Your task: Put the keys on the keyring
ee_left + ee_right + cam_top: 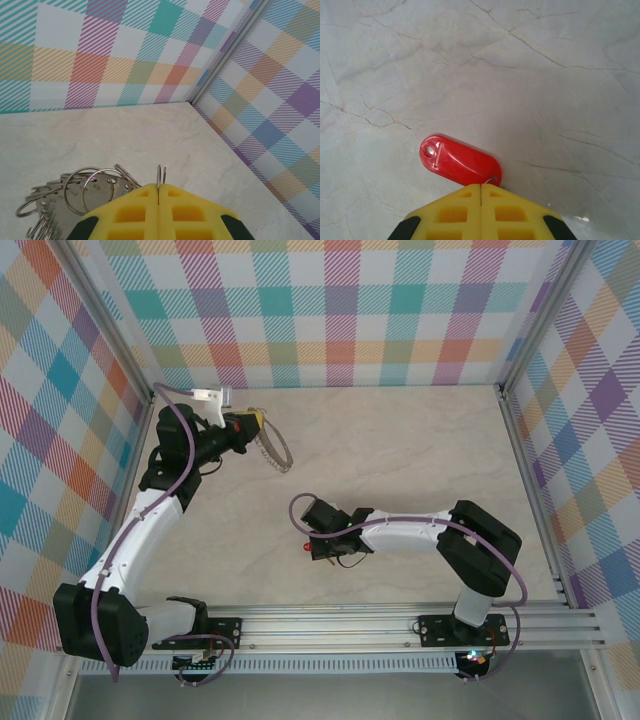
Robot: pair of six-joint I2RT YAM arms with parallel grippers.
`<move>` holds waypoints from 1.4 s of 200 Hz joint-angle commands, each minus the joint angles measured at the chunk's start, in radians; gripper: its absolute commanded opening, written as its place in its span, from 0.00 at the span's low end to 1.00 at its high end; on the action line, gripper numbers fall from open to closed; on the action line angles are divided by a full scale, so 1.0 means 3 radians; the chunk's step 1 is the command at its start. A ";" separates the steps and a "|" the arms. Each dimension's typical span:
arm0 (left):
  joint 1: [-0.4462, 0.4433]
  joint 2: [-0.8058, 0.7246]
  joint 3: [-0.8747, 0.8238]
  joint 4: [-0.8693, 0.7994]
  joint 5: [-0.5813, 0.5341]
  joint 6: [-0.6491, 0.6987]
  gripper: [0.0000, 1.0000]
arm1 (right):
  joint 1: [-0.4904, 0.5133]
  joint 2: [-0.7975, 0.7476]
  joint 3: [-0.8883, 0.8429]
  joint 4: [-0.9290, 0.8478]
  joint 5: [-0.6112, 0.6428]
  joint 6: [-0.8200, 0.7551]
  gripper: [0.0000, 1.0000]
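In the left wrist view my left gripper (159, 186) is shut, its yellow fingers pinching one small wire loop (160, 174) of the keyring (75, 196). The keyring's grey metal band, hung with several loops, lies to the gripper's left high above the table. From above, the keyring (276, 451) curves out from the left gripper (252, 424) at the back left. My right gripper (480, 185) is shut on the wire end of the red oval-headed key (457, 161), which points away over the table. Seen from above, the key (303, 546) pokes out left of the right gripper (311, 544).
The marble-look tabletop (400, 460) is fenced by checked walls and metal corner posts (235, 50). The left gripper works close to the back-left wall. Open floor lies between the two grippers and to the right.
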 commanded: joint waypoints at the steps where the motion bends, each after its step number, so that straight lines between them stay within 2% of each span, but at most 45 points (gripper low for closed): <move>1: 0.0052 0.0004 0.0028 0.0221 0.0093 -0.0054 0.00 | -0.0031 -0.0048 -0.0105 0.0181 -0.0133 0.0070 0.00; 101: 0.0052 0.0002 0.0034 0.0231 0.0101 -0.0083 0.00 | -0.0118 -0.0321 -0.0261 0.0123 0.0019 0.0104 0.00; 116: 0.0050 0.0001 0.0036 0.0230 0.0108 -0.0087 0.00 | -0.0137 -0.0358 -0.0279 0.0098 0.0035 0.0101 0.09; 128: 0.0053 0.0003 0.0033 0.0233 0.0105 -0.0092 0.00 | -0.0150 -0.0372 -0.0281 0.0067 0.0050 0.0101 0.23; 146: 0.0053 0.0004 0.0036 0.0236 0.0106 -0.0097 0.00 | -0.0153 -0.0409 -0.0291 0.0047 0.0067 0.0088 0.29; 182: 0.0052 -0.0003 0.0047 0.0230 0.0106 -0.0100 0.00 | -0.0152 -0.0423 -0.0210 -0.0103 0.0093 0.0020 0.47; 218: 0.0053 -0.0007 0.0053 0.0211 0.0096 -0.0077 0.00 | -0.0109 -0.0343 -0.0081 -0.0278 0.0075 -0.0185 0.49; 280: 0.0052 -0.0010 0.0054 0.0206 0.0076 -0.0062 0.00 | 0.0033 -0.0093 0.0261 -0.0617 0.0294 -0.0492 0.50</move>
